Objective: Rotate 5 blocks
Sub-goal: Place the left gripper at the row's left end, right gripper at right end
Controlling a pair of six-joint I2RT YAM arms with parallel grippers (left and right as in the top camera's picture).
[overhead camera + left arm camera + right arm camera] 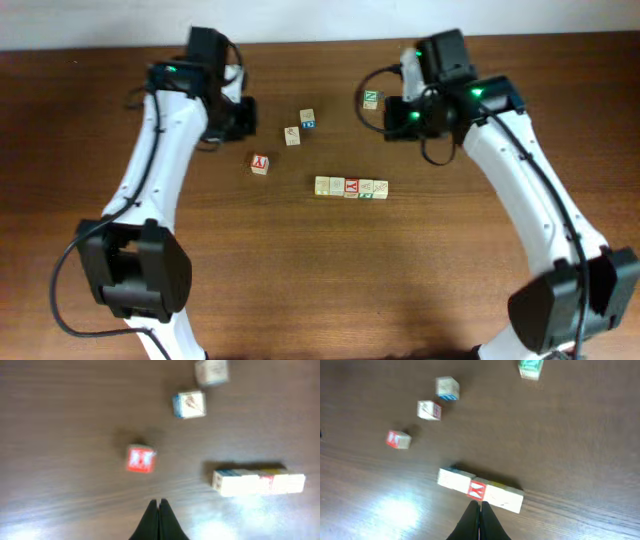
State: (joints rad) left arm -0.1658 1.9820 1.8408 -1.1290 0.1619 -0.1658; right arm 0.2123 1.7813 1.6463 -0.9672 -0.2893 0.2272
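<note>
Left claw (pixel 159 506) tips together, empty; right claw (pixel 480 509) likewise. Row of 5 blocks (pixel 351 187) on tabletop (pixel 300 270) centre, touching. Likely light, stiff wood, somewhat slick; pinch 1 cube across its 2 free flat sides.

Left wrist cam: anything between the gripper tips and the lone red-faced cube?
Nothing. Bare table separates the left gripper from the red-faced cube, shown in the left wrist view.

Overhead view: even, moderate light, fairly sharp, with soft dark shadows along the bottom edge. Both wrist views: blurred, and the printed faces on the blocks (pixel 258 482) smear. White glare patches on the counter (pixel 395 510) at lower left in the right wrist view and lower right in the left. Upper corners dim.
</note>
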